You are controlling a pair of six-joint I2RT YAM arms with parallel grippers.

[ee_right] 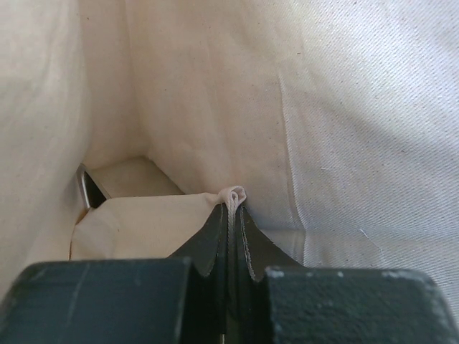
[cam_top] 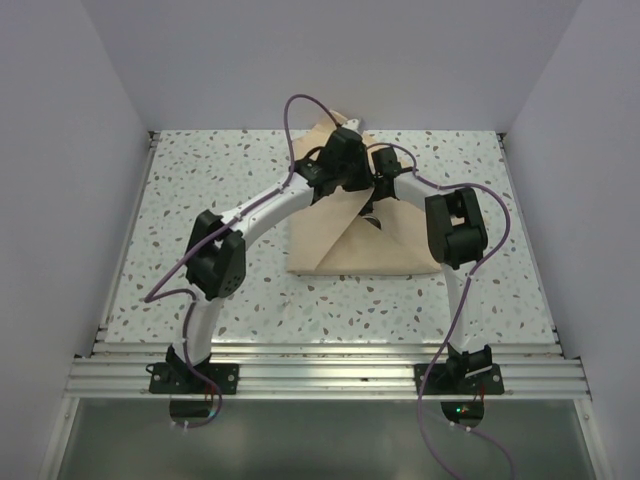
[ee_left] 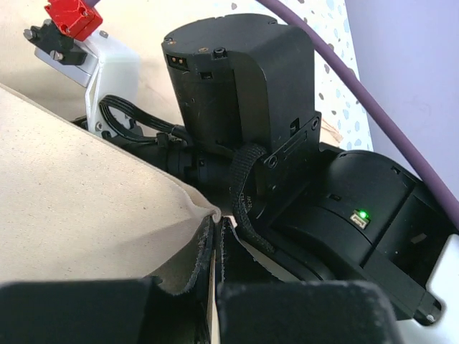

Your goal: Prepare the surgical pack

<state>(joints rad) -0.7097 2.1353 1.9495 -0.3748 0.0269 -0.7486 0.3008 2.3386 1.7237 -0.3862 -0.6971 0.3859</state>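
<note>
The surgical pack's tan wrap sheet (cam_top: 345,248) lies mid-table, its flaps drawn up into a peak where both arms meet. My left gripper (ee_left: 216,231) is shut on a corner of the wrap sheet (ee_left: 86,208), with the right arm's black wrist (ee_left: 287,143) close in front of it. My right gripper (ee_right: 232,212) is shut on a small pinched fold of the wrap sheet (ee_right: 215,93), with cloth rising on all sides. A corner of the steel tray (ee_right: 85,188) shows under the cloth at left. Instruments and gauze are hidden.
The speckled table (cam_top: 200,180) has walls on three sides. Purple cables (cam_top: 290,120) loop over both arms above the pack. An aluminium rail (cam_top: 330,375) carries the arm bases at the near edge.
</note>
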